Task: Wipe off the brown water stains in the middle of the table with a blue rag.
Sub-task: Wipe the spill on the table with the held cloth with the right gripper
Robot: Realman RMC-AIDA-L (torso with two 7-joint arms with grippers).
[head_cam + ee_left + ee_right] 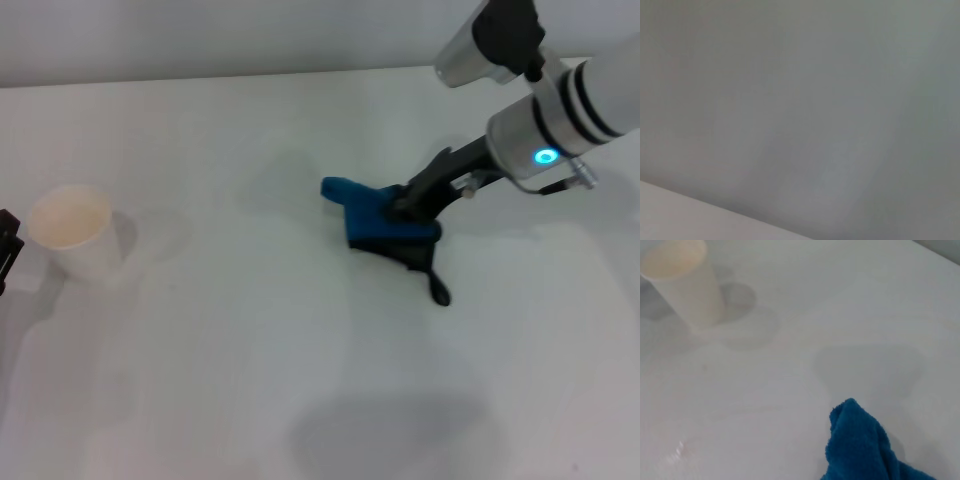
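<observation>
The blue rag [362, 214] lies bunched on the white table [250, 340], right of the middle, with its dark tail [432, 280] trailing toward me. My right gripper [405, 208] reaches down from the upper right, its black fingers shut on the rag's right part. In the right wrist view a fold of the blue rag [860, 445] fills the near corner. The brown water stains do not show in any view; only faint grey shadows lie on the table. A dark piece of my left gripper [8, 245] shows at the far left edge, parked beside the cup.
A white cup [72, 232] with a beige inside stands at the far left; the right wrist view shows the cup [682, 280] too. The left wrist view shows a plain grey surface and a white strip at the lower left.
</observation>
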